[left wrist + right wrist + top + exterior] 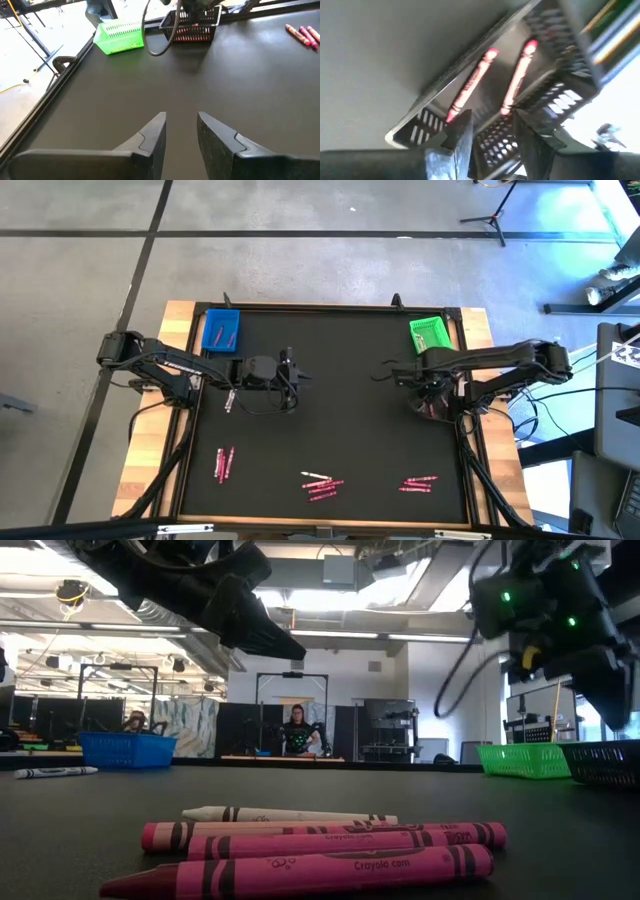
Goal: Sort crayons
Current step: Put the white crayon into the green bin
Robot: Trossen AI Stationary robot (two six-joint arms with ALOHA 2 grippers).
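Black table [340, 400]; my right gripper [490, 132] hung over the dark basket [550, 100], fingers parted, gripping nothing; two pink crayons [470, 85] lay inside it. My left gripper [181, 132] waited, half-open, empty

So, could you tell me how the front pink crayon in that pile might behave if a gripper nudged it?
The front pink crayon looks round and paper-wrapped, so it would probably roll rather than slide. It appears stiff and light. Since it touches the neighbouring crayons, a nudge would likely shift them too.
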